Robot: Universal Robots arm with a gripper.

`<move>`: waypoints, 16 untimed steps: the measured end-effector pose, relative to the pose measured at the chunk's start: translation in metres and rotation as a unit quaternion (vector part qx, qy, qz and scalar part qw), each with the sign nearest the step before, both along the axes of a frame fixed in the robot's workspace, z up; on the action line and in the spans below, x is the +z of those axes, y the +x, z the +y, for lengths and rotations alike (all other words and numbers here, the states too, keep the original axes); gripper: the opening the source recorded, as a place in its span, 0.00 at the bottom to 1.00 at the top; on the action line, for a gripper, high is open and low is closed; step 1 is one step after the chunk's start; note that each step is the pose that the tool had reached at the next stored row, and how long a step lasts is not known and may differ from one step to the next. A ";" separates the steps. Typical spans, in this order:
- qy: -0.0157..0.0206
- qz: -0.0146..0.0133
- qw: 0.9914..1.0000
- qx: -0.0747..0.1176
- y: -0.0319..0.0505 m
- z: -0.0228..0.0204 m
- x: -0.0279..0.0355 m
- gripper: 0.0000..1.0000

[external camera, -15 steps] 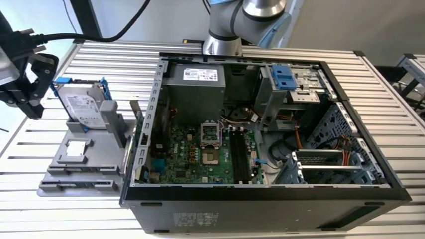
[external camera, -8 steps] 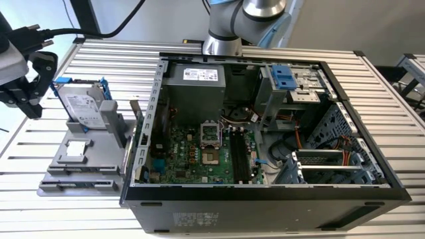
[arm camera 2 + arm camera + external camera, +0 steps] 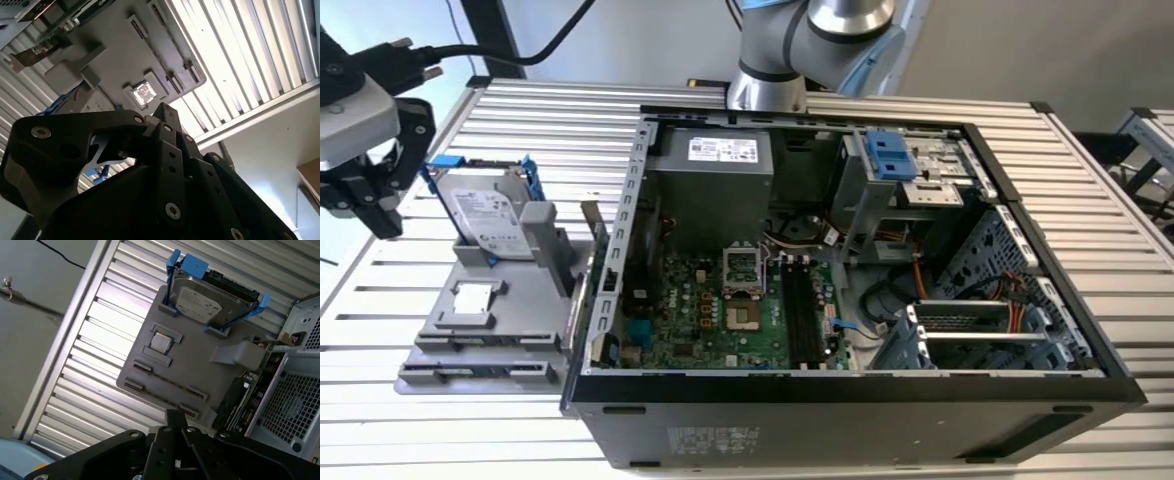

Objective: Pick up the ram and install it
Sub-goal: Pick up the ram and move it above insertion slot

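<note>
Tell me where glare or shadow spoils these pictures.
Second wrist view: glare washes the slatted table to white, while the grey tray is shaded. First wrist view: the table shines brightly beside the tray. Exterior view: the light is even, though the inside of the computer case is dim.

Grey tray (image 3: 200, 375) on the slatted tabletop (image 3: 95, 355), right beside the computer case (image 3: 295, 400). It holds a blue-framed hard drive (image 3: 210, 302) and a small square chip (image 3: 160, 342), black gripper (image 3: 175, 417) close by.

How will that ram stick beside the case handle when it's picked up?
The ram looks thin and flat, so probably stiff and light. It seems to stand on edge by the gray holder, so a nudge might tip it. Being so thin, it is likely fragile.
</note>
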State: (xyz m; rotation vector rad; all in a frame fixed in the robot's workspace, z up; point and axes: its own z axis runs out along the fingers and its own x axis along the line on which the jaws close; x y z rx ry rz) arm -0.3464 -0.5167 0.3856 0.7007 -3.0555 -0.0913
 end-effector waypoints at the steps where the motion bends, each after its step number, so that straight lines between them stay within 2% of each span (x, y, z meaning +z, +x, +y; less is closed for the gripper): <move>1: 0.000 0.000 1.000 0.010 0.0000 0.0000 0.0000 0.00; 5: 0.000 0.000 0.999 0.046 0.0000 0.0000 0.0000 0.00; 8: 0.000 0.000 0.997 0.073 0.0000 0.0000 0.0000 0.00; 11: 0.000 0.000 0.995 0.100 0.0000 0.0000 0.0000 0.00; 15: 0.000 0.000 0.991 0.135 0.0000 0.0000 0.0001 0.00; 16: 0.000 0.000 0.990 0.140 0.0000 0.0000 0.0002 0.00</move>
